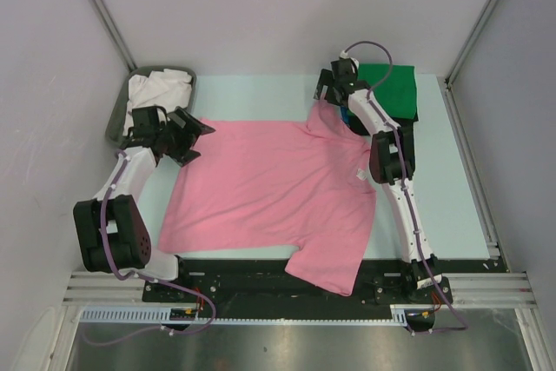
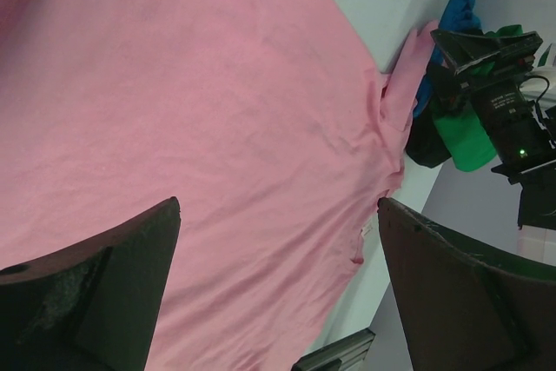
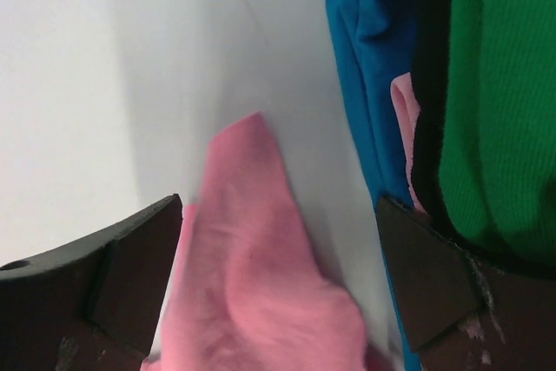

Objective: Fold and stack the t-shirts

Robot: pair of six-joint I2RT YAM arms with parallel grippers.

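Left hand (image 1: pixel 198 141) hangs released over the pink t-shirt's (image 1: pixel 269 188) creased hem. Right hand (image 1: pixel 328 97), released, straddles its soft pointed sleeve.

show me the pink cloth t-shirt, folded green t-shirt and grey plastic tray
pink cloth t-shirt (image 1: pixel 269 188), top view, chest area
folded green t-shirt (image 1: pixel 395 89), top view, upper face
grey plastic tray (image 1: pixel 120 112), top view, left rim

Blue t-shirt (image 3: pixel 365 41) largely behind right arm (image 1: pixel 395 171)
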